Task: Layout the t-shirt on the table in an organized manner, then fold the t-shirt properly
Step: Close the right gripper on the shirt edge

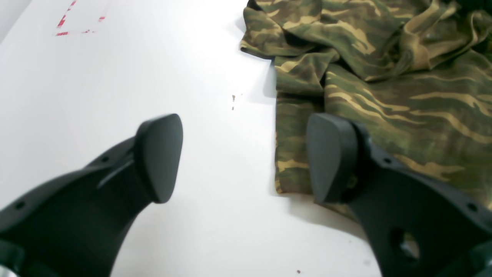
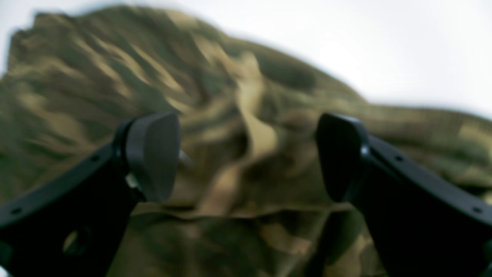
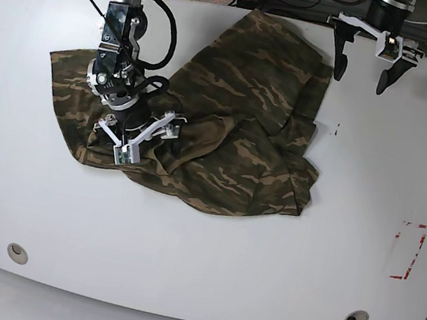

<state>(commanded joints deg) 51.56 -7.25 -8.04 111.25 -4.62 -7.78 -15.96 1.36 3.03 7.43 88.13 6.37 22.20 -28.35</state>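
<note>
You have the soft camouflage t-shirt (image 3: 228, 114) in green, brown and tan lying crumpled in a heap on the big white shiny table (image 3: 207, 263). It sits toward the far side, near the middle. Your right gripper (image 2: 248, 157) hangs low over the bunched cloth with its jaws spread wide and nothing between them. Your left gripper (image 1: 244, 157) is also wide open and holds nothing, with one finger over bare table and the other over the shirt's edge. Red tape marks (image 3: 409, 251) sit well apart from the shirt.
</note>
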